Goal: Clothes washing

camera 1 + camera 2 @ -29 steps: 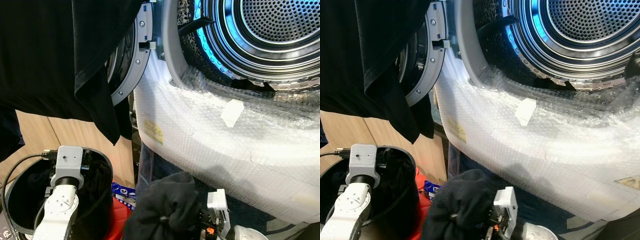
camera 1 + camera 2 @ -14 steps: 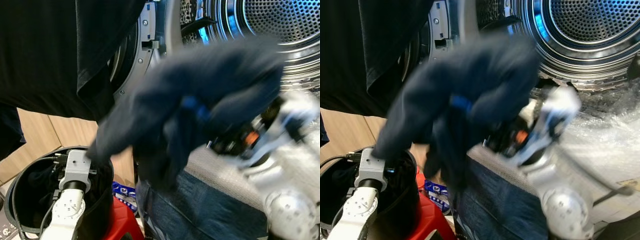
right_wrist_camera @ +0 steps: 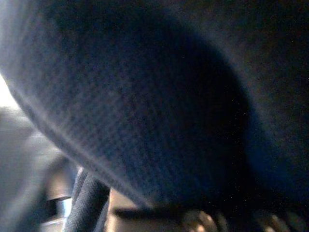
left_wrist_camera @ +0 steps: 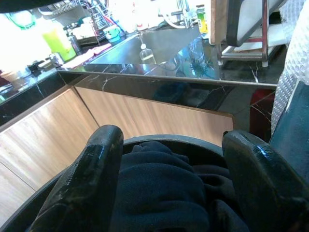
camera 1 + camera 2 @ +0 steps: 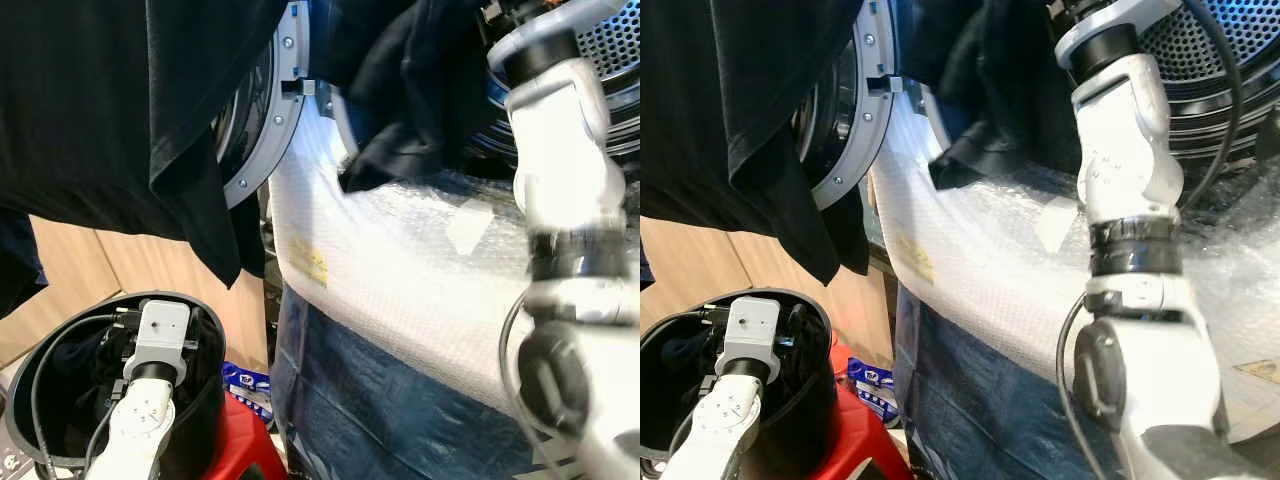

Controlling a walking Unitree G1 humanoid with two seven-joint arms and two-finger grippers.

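Dark garment raised at the washer's mouth, part of it still outside the drum.

Nearest, the left gripper (image 4: 169, 183) hangs inside the black laundry bin (image 5: 40, 350), its fingers (image 4: 96, 179) spread apart over the dark clothes (image 4: 159, 188) left at the bottom, holding nothing. Beyond, the right arm (image 5: 1125, 170) reaches up to the drum opening (image 5: 1210, 60); whether the right gripper is clamped cannot be told, since cloth covers its camera. The dark garment (image 5: 410, 80) bunches at the opening's left edge, a corner drooping onto the bubble wrap (image 5: 400, 260) below the rim. My judgement: if released here, that hanging corner could pull the garment out down the machine's front, or catch between door (image 5: 255, 130) and rim. Another black cloth (image 5: 100, 110) draped over the open door might snag too.
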